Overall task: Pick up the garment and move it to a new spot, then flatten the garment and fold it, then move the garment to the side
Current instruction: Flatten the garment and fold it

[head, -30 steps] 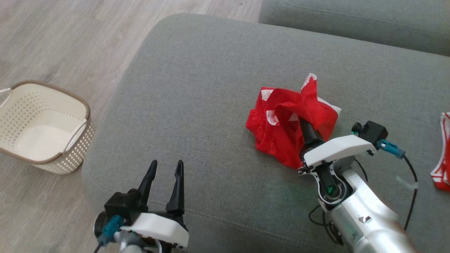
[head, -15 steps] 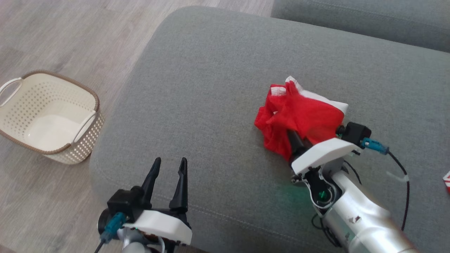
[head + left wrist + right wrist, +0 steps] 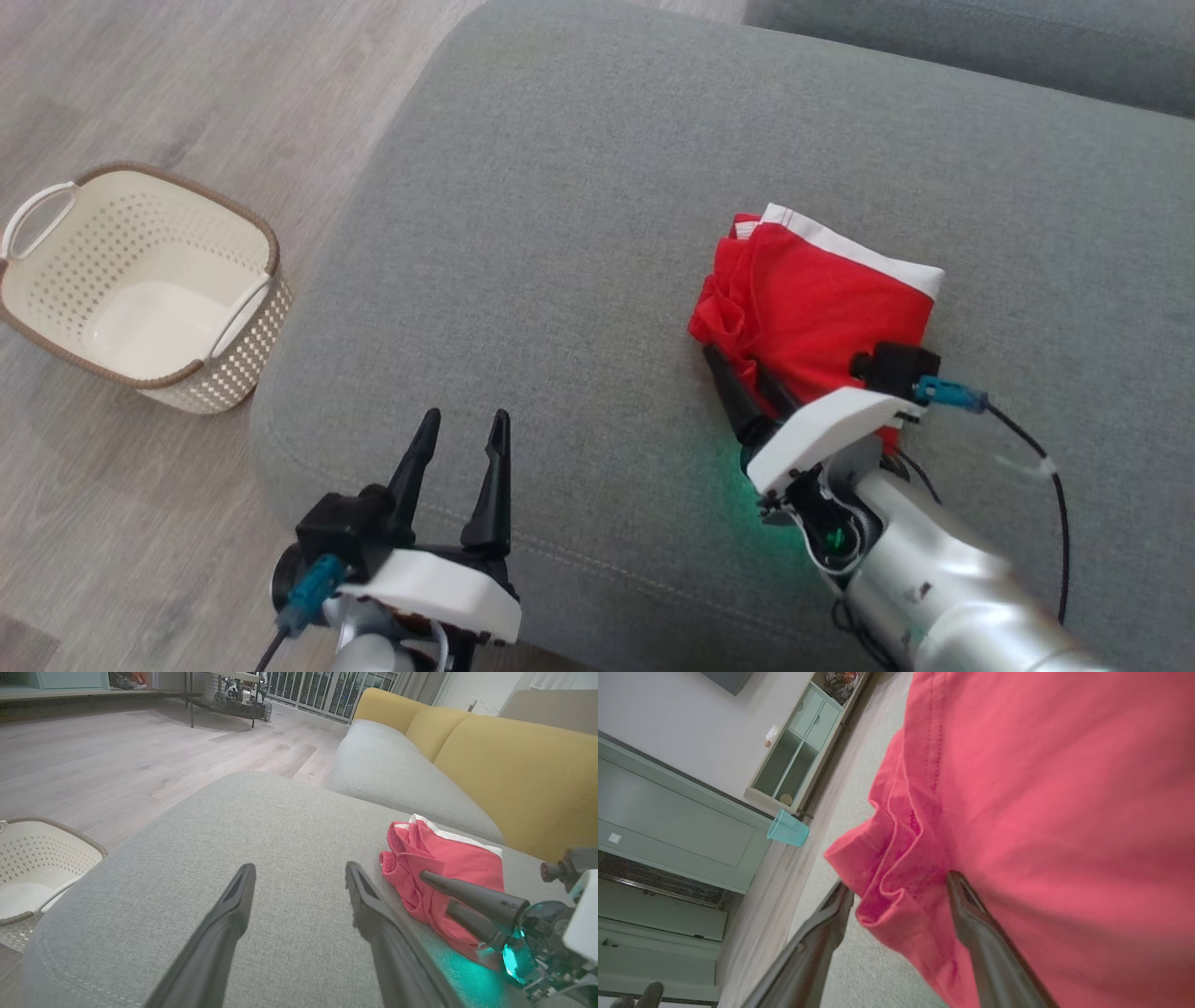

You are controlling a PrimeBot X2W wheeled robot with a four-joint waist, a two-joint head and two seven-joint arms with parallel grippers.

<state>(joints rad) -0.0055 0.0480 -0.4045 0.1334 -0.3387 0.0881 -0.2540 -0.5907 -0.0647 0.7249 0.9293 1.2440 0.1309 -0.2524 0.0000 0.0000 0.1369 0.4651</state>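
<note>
Garment (image 3: 831, 299), red with a white band, is seen lying on the grey sofa cushion (image 3: 560, 233) as a compact, roughly rectangular bundle, bunched along its left edge; the pick-up, the placing and the fold are judged largely done, though the bunched edge looks untidy; the move to the side is judged not yet made. Its near-left hem is bracketed by the right gripper (image 3: 733, 362); in the right wrist view the fingers (image 3: 971, 924) are spread wide, a fold of hem lies between them, and nothing is clamped; whether the cloth is brushed by either finger cannot be told. Well apart to the left, the left gripper (image 3: 464, 422) is held low over bare cushion, spread and empty; a cream basket (image 3: 140, 280) is seen on the floor beyond.
</note>
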